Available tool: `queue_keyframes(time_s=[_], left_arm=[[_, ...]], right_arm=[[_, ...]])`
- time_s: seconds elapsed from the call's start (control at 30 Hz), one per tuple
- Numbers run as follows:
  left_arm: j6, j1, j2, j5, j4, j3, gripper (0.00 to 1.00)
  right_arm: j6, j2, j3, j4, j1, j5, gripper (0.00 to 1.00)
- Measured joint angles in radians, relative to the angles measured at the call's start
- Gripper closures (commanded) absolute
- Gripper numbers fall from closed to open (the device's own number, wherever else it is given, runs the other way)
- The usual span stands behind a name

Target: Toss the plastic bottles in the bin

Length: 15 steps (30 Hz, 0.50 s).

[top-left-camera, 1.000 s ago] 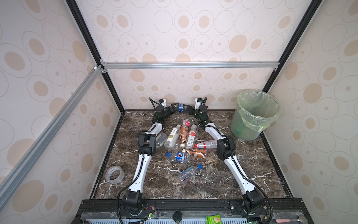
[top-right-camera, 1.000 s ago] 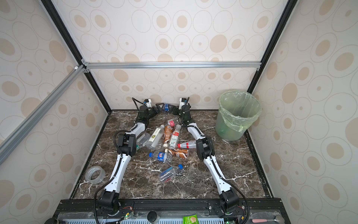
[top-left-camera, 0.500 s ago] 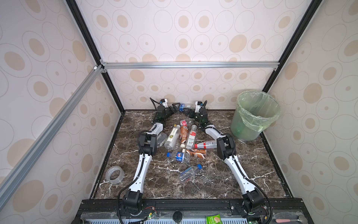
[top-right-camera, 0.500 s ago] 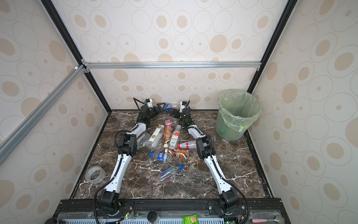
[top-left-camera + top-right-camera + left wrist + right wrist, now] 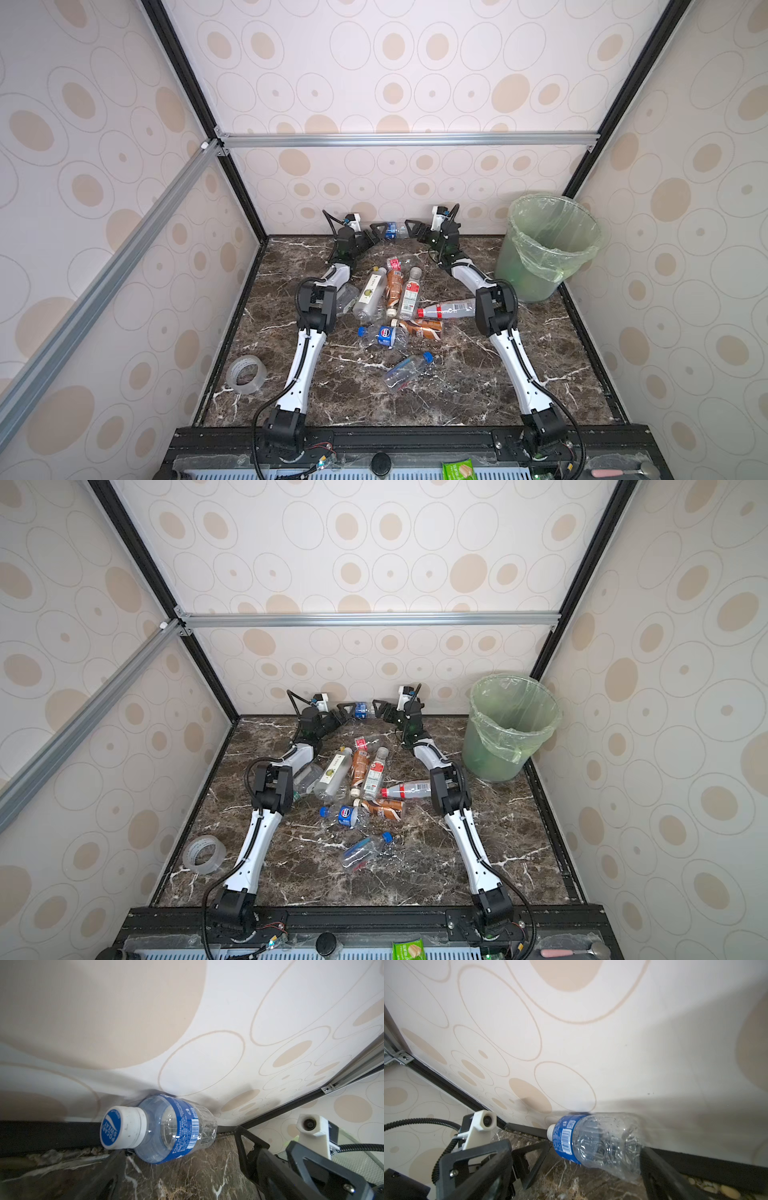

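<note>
Blue-labelled Pocari Sweat bottle [image 5: 166,1128] lay against the back wall, between the two grippers. Both arms were extended low toward that wall, elbows bent. The left gripper [image 5: 377,232] and right gripper [image 5: 414,230] faced each other, jaws apart and holding nothing. The bin [image 5: 544,249] stood well off to the right gripper's right.

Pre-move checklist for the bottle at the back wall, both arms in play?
1. Left end effector open: ok.
2. Right end effector open: ok.
3. Blue-label bottle lying on its side against the back wall, unheld: ok.
4. Bottle inside either one's jaws: cannot tell.
5. Arms clear of each other: not ok, both crowd the same bottle.
6. Bin upright, mouth unobstructed: ok.
</note>
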State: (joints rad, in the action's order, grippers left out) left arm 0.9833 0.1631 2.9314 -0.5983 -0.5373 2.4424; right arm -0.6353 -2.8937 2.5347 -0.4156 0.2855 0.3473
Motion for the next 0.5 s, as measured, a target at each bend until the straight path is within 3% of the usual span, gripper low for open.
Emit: queue_keyframes(time_s=[0.23,0.5], left_arm=[[-0.007,-0.018,-0.003,0.0,0.0,-0.003,0.01],[-0.007,-0.024,0.005,0.024,-0.006,0.057,0.01]], right_arm=[[-0.015,-0.056,0.165,0.023,0.0,-0.005,0.01],[-0.018,-0.126,0.185,0.059,0.013,-0.016,0.01]])
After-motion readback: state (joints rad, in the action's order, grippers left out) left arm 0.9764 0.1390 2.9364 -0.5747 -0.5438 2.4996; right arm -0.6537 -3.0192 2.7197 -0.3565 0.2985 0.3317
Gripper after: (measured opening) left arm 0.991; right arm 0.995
